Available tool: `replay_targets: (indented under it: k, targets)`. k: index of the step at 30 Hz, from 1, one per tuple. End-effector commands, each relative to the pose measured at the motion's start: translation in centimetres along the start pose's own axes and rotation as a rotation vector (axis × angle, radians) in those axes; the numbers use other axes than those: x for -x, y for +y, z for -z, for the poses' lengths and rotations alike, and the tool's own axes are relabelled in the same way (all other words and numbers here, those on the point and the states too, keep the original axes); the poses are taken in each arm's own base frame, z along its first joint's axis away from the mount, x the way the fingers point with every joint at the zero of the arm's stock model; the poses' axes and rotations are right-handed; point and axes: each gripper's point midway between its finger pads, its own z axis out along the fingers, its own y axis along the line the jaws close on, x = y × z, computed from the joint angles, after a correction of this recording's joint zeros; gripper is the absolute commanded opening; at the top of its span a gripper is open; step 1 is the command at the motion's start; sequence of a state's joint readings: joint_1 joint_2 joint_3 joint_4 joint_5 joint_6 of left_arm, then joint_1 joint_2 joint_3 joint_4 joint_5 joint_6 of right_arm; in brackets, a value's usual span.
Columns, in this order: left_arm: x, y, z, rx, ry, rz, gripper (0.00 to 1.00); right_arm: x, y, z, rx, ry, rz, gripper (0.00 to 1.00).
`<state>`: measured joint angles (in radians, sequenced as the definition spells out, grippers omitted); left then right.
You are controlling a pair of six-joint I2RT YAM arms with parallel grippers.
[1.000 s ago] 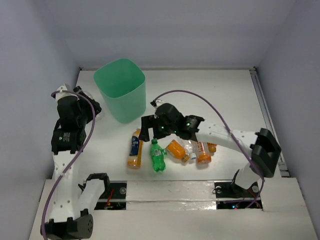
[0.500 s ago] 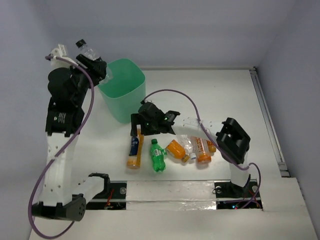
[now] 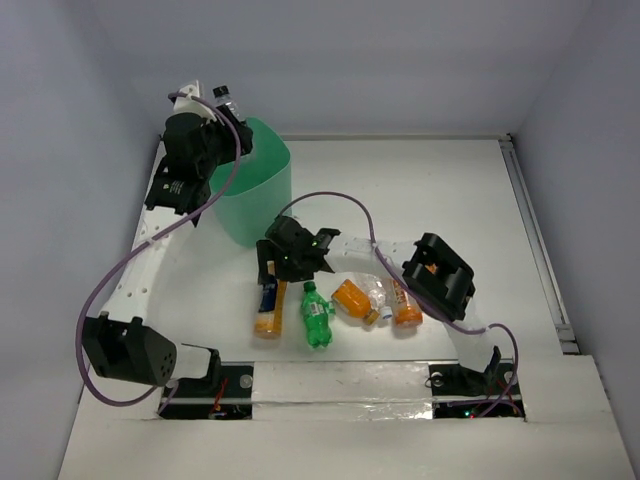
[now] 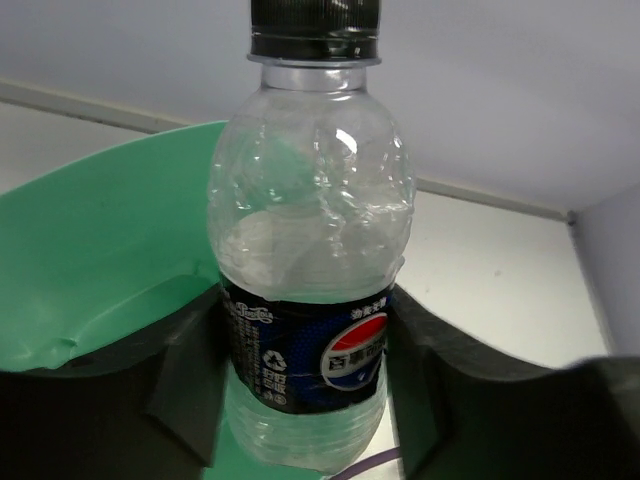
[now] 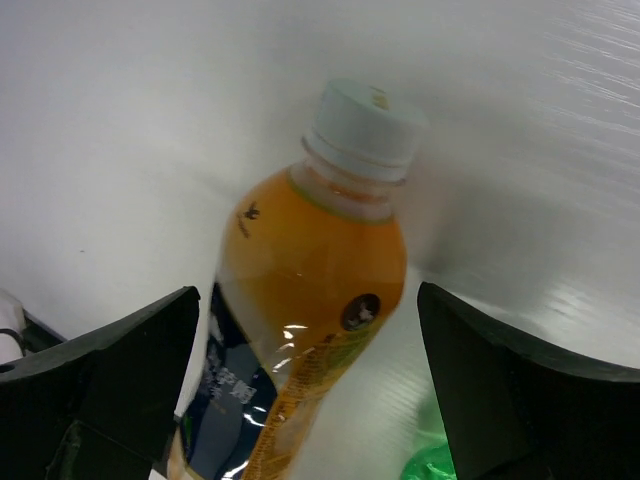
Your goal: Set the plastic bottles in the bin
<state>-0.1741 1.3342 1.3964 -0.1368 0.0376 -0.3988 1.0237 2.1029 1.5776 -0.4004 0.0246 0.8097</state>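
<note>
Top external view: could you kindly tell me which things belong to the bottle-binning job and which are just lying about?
Job: bin; clear bottle, gripped by the left gripper at the bin's rim; blue-labelled orange bottle, between the open right gripper fingers; green bottle; stubby orange bottle; white-labelled orange bottle.
Just there: purple cable; table.

Lifted clear bottle (image 4: 305, 270), clamped in left gripper (image 4: 305, 385), over bin (image 4: 95, 250); swung right gripper (image 5: 305, 400) astride blue-labelled orange bottle (image 5: 310, 290).

White table (image 3: 450, 190), plain grey walls (image 3: 400, 60) on 3 sides.
</note>
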Motion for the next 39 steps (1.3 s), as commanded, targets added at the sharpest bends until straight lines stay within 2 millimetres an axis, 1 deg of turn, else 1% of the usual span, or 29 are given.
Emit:
replay_targets:
  k: [1,2,3,4,5,6,7,10,11,12,13,14,15,17,18,21,22,23,25,26,28,29,32,33,35,36,37,38,39]
  targets:
    - [2.2,-1.1,0.1,-0.047,-0.105,-0.061,0.45,1.3,3.1,0.4,0.065,-0.024,-0.017,0.95]
    - [2.0,-1.0,0.1,-0.049,-0.102,-0.062,0.56,0.8,3.3,0.2,0.065,-0.016,-0.015,0.94]
    - [1.2,-0.6,0.3,-0.042,-0.092,-0.062,0.64,0.3,3.7,0.2,0.081,0.008,-0.018,0.94]
    - [1.0,-0.4,0.4,-0.037,-0.091,-0.060,0.70,0.1,3.5,-0.3,0.077,0.018,-0.026,0.94]
    - [0.9,-0.3,0.8,-0.033,-0.089,-0.060,0.80,0.0,3.6,-0.4,0.080,0.022,-0.029,0.94]
    - [1.2,-0.3,1.0,-0.032,-0.099,-0.059,0.83,-0.1,3.5,-0.6,0.079,0.025,-0.032,0.94]
    - [1.2,-0.3,1.3,-0.026,-0.089,-0.060,0.84,-0.2,3.5,-0.8,0.077,0.028,-0.039,0.93]
    - [3.0,-1.2,3.3,-0.038,-0.119,-0.053,0.84,-0.2,3.5,-1.1,0.076,0.028,-0.050,0.84]
    - [3.5,-1.5,3.9,-0.045,-0.129,-0.046,0.84,0.0,3.6,-1.0,0.079,0.019,-0.052,0.78]
    - [4.6,-2.1,5.3,-0.064,-0.156,-0.039,0.83,0.1,3.7,-0.8,0.081,0.014,-0.055,0.74]
    - [4.6,-2.2,5.9,-0.066,-0.148,-0.024,0.82,0.3,3.8,-0.6,0.085,0.007,-0.058,0.69]
    - [5.1,-2.6,7.2,-0.080,-0.163,-0.018,0.82,0.7,4.0,-0.2,0.088,-0.008,-0.060,0.63]
    - [5.1,-2.7,7.7,-0.084,-0.160,-0.010,0.81,0.8,4.7,0.9,0.107,-0.021,-0.054,0.61]
    - [4.3,-2.6,9.0,-0.082,-0.130,0.005,0.78,1.8,5.7,2.7,0.146,-0.058,-0.050,0.54]
    - [3.4,-2.2,9.4,-0.068,-0.094,0.008,0.77,2.9,6.8,5.3,0.191,-0.095,-0.050,0.54]
    - [1.5,-1.5,11.0,-0.058,-0.047,0.010,0.69,5.5,8.2,10.1,0.255,-0.208,-0.048,0.52]
    - [0.3,-1.1,11.4,-0.052,-0.011,0.012,0.64,6.8,8.9,13.6,0.296,-0.269,-0.041,0.52]
    - [-0.3,-0.9,11.9,-0.048,0.003,0.013,0.61,7.4,9.0,15.3,0.301,-0.300,-0.035,0.52]
    - [-2.1,-0.1,13.1,-0.031,0.046,0.035,0.58,9.5,8.7,18.8,0.281,-0.404,-0.030,0.52]
    - [-2.8,0.1,13.4,-0.031,0.062,0.046,0.49,11.3,8.8,22.2,0.278,-0.489,-0.016,0.51]
    - [-5.0,0.6,14.2,-0.029,0.115,0.079,0.46,13.2,8.8,25.4,0.275,-0.570,0.013,0.51]
    - [-6.5,1.0,14.5,-0.027,0.146,0.091,0.43,15.4,8.6,28.2,0.273,-0.646,0.000,0.51]
    - [-9.3,1.1,14.9,-0.048,0.220,0.130,0.41,18.9,8.1,31.6,0.238,-0.770,0.018,0.51]
    - [-10.6,1.5,15.0,-0.045,0.248,0.142,0.41,21.3,7.6,33.0,0.217,-0.832,-0.003,0.51]
    - [-12.3,1.1,15.4,-0.089,0.297,0.163,0.40,23.6,7.4,33.6,0.202,-0.866,-0.006,0.51]
    - [-14.3,1.2,15.5,-0.101,0.347,0.172,0.40,25.5,8.1,33.9,0.203,-0.906,-0.019,0.51]
    - [-15.0,1.0,15.4,-0.120,0.366,0.188,0.40,26.7,8.1,34.0,0.189,-0.934,-0.023,0.51]
    - [-16.3,0.0,15.8,-0.178,0.418,0.219,0.40,28.1,7.9,34.2,0.168,-0.969,-0.024,0.51]
    - [-18.4,0.1,15.9,-0.187,0.471,0.240,0.40,29.3,7.6,34.1,0.130,-1.011,-0.045,0.51]
